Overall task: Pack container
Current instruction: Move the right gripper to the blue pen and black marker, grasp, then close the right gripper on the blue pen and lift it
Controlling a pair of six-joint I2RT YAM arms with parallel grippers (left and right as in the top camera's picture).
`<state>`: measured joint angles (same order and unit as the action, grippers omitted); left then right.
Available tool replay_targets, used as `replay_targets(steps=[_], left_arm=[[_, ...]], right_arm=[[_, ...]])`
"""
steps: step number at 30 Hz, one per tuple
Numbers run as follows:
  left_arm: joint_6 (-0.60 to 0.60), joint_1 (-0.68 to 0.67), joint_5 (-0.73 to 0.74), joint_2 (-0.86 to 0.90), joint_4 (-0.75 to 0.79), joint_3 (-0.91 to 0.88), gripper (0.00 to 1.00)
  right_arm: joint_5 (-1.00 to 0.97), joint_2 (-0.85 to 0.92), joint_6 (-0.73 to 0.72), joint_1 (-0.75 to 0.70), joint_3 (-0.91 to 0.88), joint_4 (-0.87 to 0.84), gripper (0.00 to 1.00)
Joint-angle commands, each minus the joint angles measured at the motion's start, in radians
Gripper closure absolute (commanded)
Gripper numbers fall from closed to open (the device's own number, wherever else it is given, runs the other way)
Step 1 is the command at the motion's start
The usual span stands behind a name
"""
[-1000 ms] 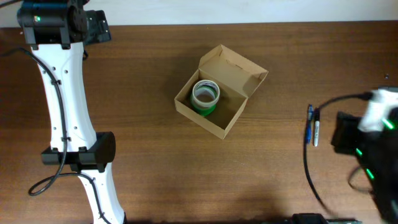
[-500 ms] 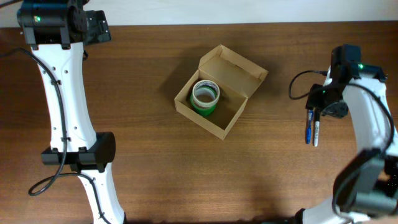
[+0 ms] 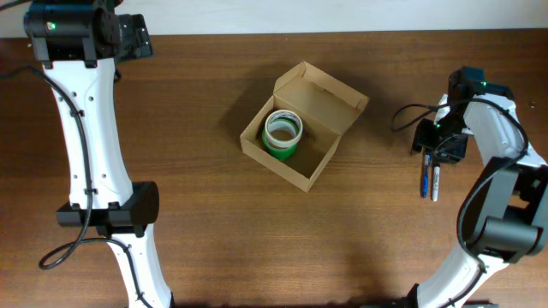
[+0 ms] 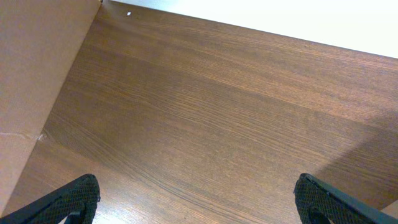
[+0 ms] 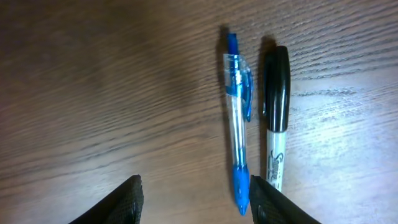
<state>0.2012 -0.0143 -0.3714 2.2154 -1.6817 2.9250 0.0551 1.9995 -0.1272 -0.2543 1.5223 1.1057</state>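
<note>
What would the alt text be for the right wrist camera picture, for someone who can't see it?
A blue pen and a black-capped marker lie side by side on a brown wooden table, seen from close above. The right gripper shows as two dark fingertips at the bottom edge, open and holding nothing.

**Right wrist view.** Only the two dark tips of the right pincer (image 5: 198, 202) show, and the lower edge cuts off the rest. The same edge cuts the black marker (image 5: 275, 112), so its print is unreadable.

**Left wrist view.** The left pincer (image 4: 199, 202) appears only as dark tips in the lower corners. A tan panel (image 4: 37, 81) at left runs out of frame, and what it is cannot be told.

**Overhead view.** The right arm (image 3: 490, 124) hides the far ends of the marker and the blue pen (image 3: 423, 181). The left arm (image 3: 94, 171) runs off the near edge. The tape roll (image 3: 282, 128) covers part of the floor of the container (image 3: 276, 165).
</note>
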Motion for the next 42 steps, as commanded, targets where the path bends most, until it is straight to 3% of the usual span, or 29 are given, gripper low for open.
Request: replay_targets(steps=[1,18,24,42], left_arm=[[-0.009,0.006,-0.003,-0.032,0.001,0.008,0.00],[-0.009,0.006,-0.003,-0.032,0.001,0.008,0.00],[-0.009,0.006,-0.003,-0.032,0.001,0.008,0.00],[-0.009,0.006,-0.003,-0.032,0.000,0.008,0.00]], right_arm=[[0.014,0.034,0.007,-0.024,0.021,-0.003,0.44],[0.012,0.131,0.018,-0.036,0.020,0.003,0.50],[0.013,0.153,0.018,-0.035,0.019,0.004,0.66],[-0.113,0.161,0.027,-0.035,0.019,-0.003,0.66]])
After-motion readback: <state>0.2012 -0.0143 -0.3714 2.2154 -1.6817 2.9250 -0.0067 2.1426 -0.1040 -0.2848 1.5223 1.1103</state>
